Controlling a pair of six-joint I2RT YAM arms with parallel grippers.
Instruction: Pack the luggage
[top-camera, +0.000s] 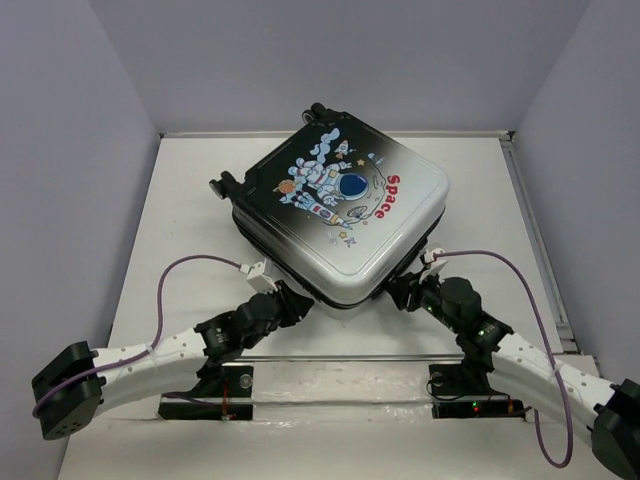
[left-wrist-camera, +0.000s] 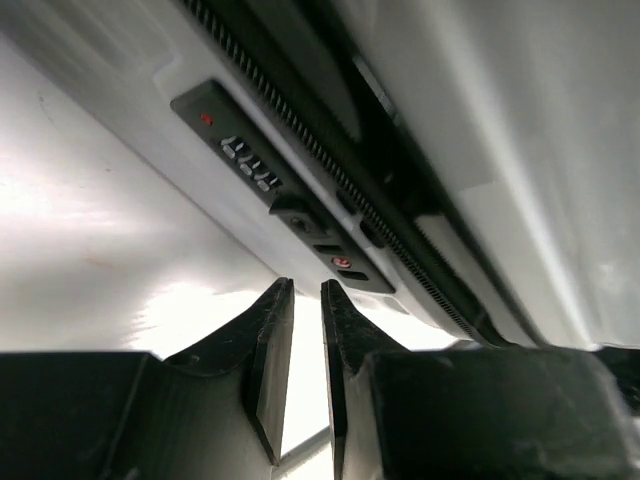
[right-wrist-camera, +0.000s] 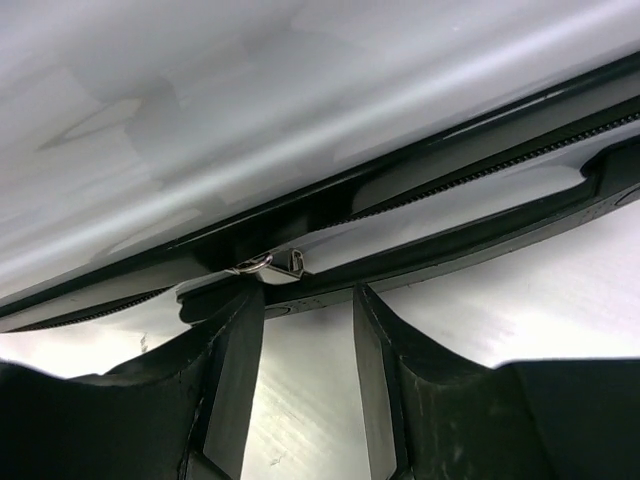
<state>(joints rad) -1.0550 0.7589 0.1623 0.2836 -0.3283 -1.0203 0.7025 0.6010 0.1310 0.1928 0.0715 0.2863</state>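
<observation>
The luggage lies shut and flat on the table, astronaut picture and red "Space" facing up, wheels toward the back. My left gripper is at its near-left edge. In the left wrist view that gripper has only a narrow gap between its fingers and nothing in it, just below the combination lock on the luggage. My right gripper is at the near-right edge. In the right wrist view it stands open under the luggage, with a metal zipper pull just above its left fingertip.
The white table is walled on the left, back and right. A raised strip runs along its right side. A clear bar crosses in front of the arm bases. Purple cables loop off both arms.
</observation>
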